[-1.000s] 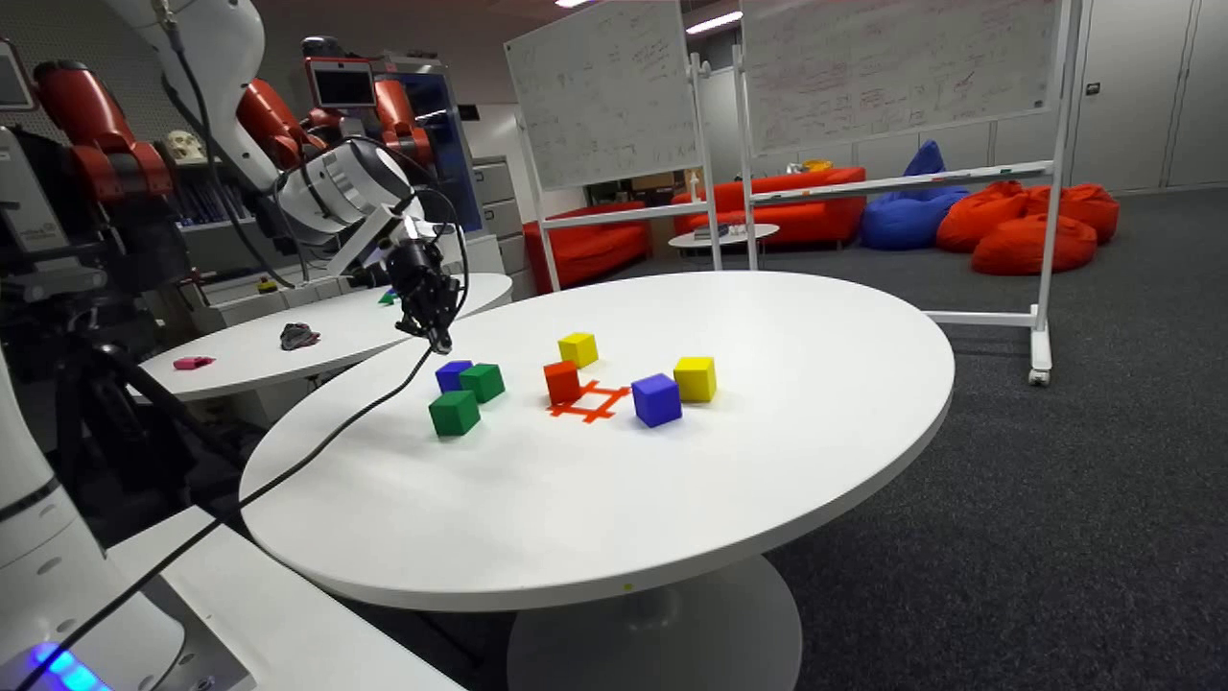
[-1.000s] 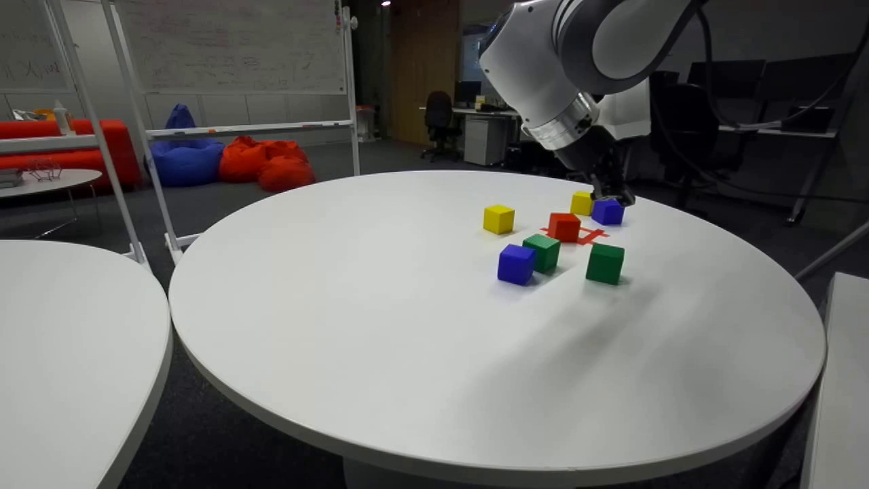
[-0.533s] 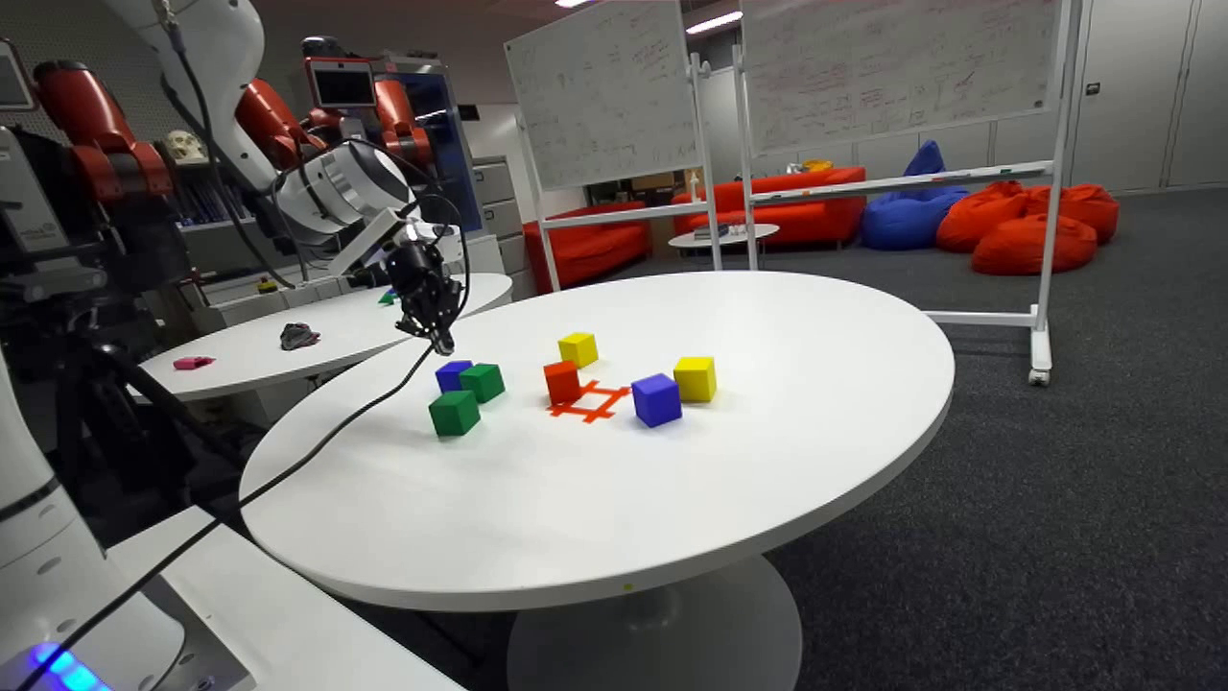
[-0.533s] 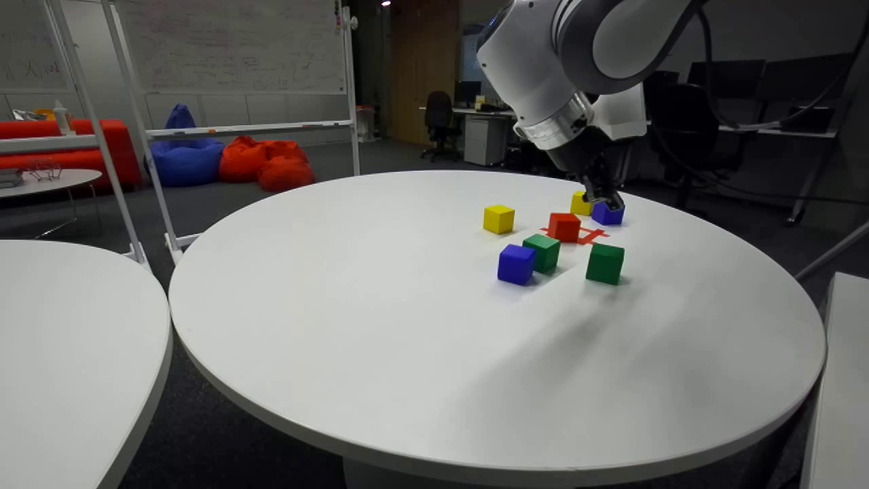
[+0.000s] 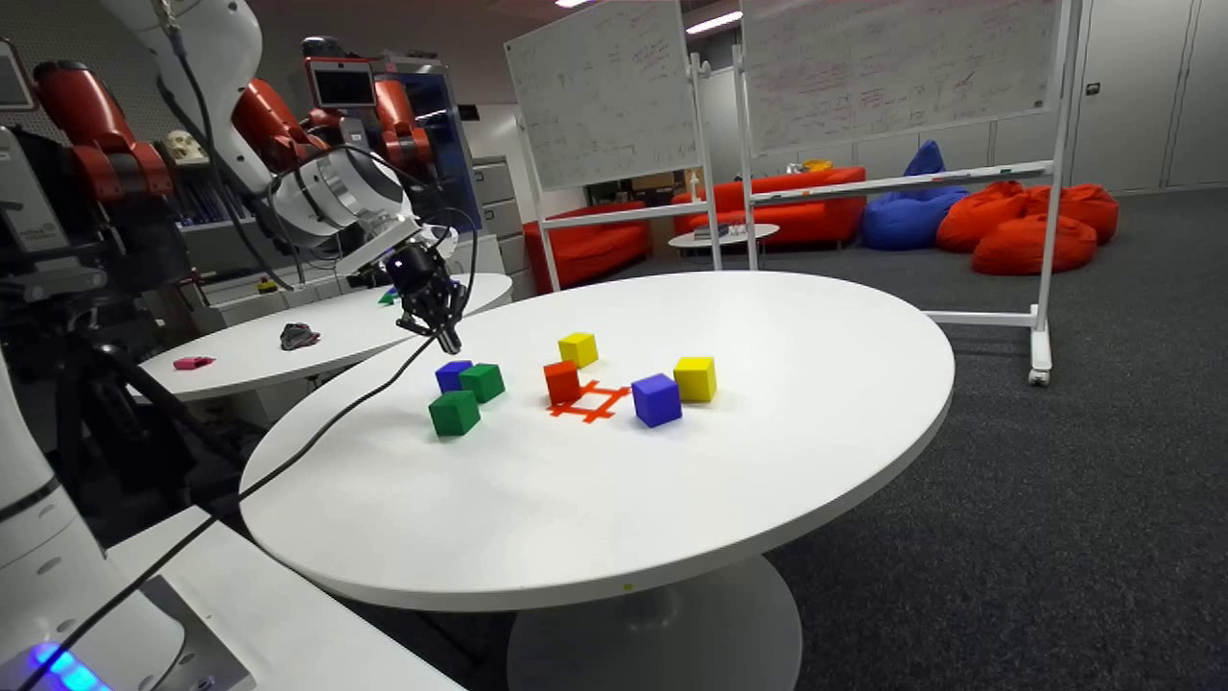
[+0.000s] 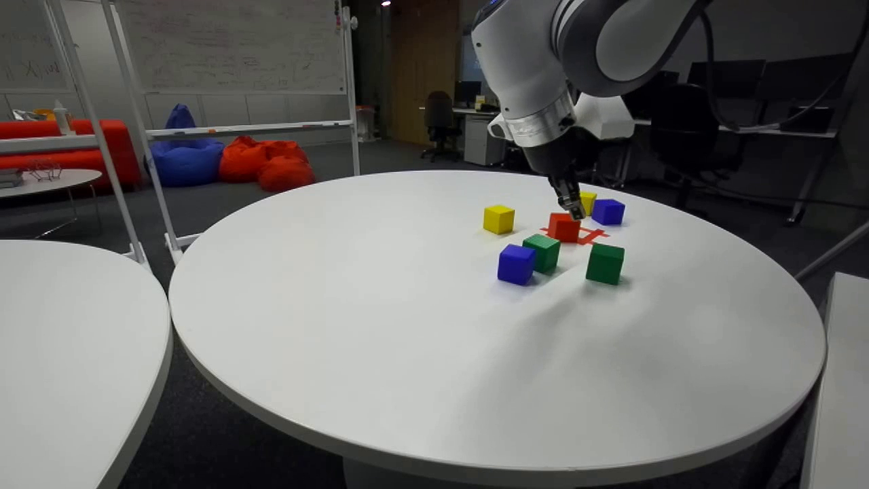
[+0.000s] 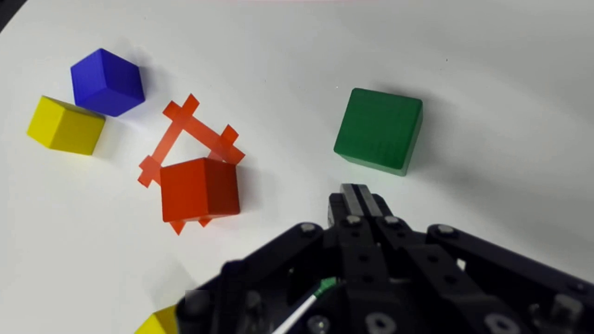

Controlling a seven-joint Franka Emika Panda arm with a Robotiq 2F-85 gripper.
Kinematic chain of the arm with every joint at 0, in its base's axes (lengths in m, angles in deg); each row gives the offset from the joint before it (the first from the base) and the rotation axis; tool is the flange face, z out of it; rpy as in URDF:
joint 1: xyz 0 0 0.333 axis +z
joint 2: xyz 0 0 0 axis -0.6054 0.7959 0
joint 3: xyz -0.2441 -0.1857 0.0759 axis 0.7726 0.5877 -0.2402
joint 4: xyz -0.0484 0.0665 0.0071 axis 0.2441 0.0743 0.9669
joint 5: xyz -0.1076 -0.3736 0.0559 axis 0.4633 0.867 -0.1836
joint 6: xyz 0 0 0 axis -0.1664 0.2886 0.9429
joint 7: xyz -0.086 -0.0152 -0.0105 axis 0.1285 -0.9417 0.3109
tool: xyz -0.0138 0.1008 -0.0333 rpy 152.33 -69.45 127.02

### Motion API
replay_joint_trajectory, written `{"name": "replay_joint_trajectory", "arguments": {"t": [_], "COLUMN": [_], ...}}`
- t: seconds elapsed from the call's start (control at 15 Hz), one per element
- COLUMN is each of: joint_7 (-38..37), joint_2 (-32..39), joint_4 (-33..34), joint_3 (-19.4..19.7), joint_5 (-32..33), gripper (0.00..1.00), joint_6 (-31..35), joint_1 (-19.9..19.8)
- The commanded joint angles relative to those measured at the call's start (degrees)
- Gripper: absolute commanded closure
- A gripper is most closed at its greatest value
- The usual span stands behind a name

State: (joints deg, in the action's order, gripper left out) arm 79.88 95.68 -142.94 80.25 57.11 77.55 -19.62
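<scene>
White and level, the counter (image 7: pixel 278 55) bears a green cube (image 7: pixel 373 130), nearest the jaws in the wrist view and probably steady on its own flat base. The jaws are pressed together with nothing between them (so no cube is held) and appear to hang above the surface. A red cube (image 7: pixel 199 190) covers part of a taped red outline (image 7: pixel 204 134), perhaps a position mark. A blue cube (image 7: pixel 106 83) and a yellow cube (image 7: pixel 67 129) stand close together.
</scene>
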Motion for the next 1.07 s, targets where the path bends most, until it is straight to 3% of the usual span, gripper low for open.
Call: {"name": "replay_joint_trajectory", "arguments": {"t": [0.0, 0.07, 0.47, 0.73, 1.0], "joint_7": [4.02, 0.88, 1.58, -1.55, 0.56], "joint_2": [-0.74, -0.65, 0.23, -0.03, 1.32], "joint_4": [-1.38, -1.07, 0.15, -1.41, -3.14], "joint_3": [-1.06, -0.34, -0.91, -1.26, -0.89], "joint_5": [2.22, 2.74, 1.31, -3.84, -7.54], "gripper": [1.0, 1.0, 1.0, 1.0, 1.0], "joint_6": [2.75, 1.23, 0.99, 14.3, 28.67], "joint_1": [-1.51, -0.97, -1.21, -3.06, -4.66]}}
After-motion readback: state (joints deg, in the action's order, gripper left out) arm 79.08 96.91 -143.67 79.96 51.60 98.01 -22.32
